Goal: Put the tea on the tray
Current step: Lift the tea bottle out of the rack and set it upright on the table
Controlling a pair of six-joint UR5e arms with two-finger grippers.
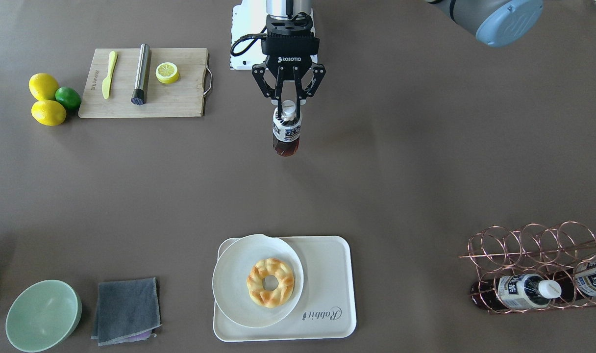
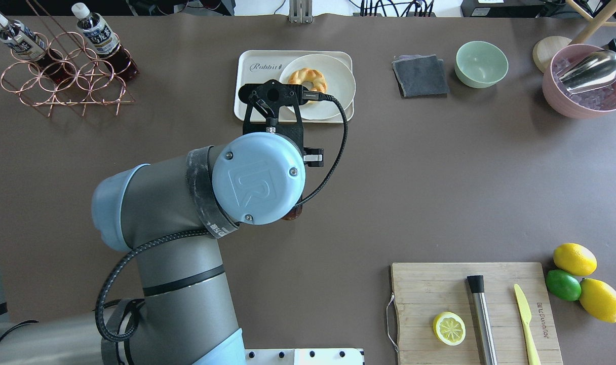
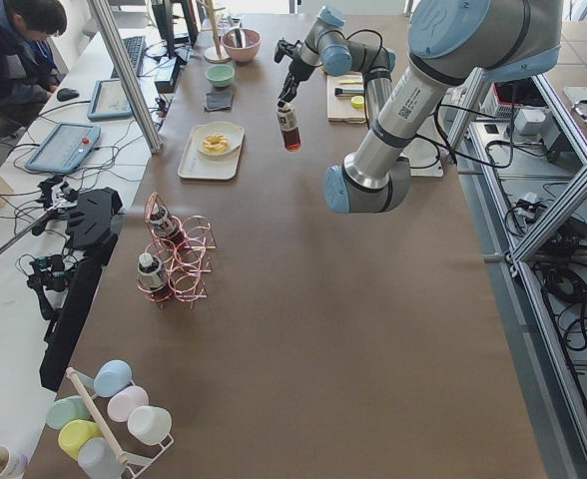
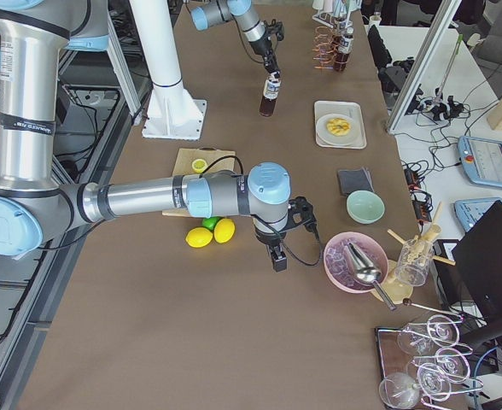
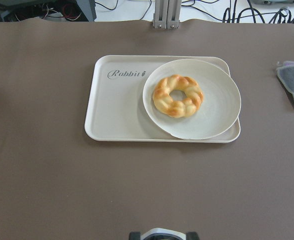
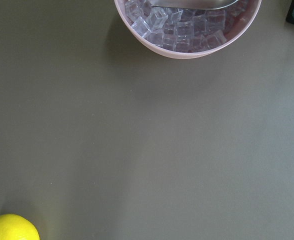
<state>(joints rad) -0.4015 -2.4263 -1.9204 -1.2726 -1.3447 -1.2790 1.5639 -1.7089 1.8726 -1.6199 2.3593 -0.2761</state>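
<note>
Left gripper (image 1: 288, 104) is clamped on the cap end of the tea (image 1: 286, 130). The bottle hangs upright and appears clear of the surface, over the mid table (image 1: 425, 162) and well apart from the tray (image 1: 327, 274). The tray sits at the operators' edge w/ a white plate (image 1: 234, 294) and ring pastry (image 1: 270, 283) on one side; the "Rabbit" side is bare. Right gripper (image 4: 278, 256) points down btwn the lemons (image 4: 199, 237) and the pink ice bowl (image 6: 187, 54). It shows only from the side, so can't tell if wide or closed. Tabletop is a matte grey-brown sheet. A copper rack (image 1: 533, 264) holds two bottles. Alu posts, cables and an operator (image 3: 14, 40) at a desk w/ tablets flank it.
</note>
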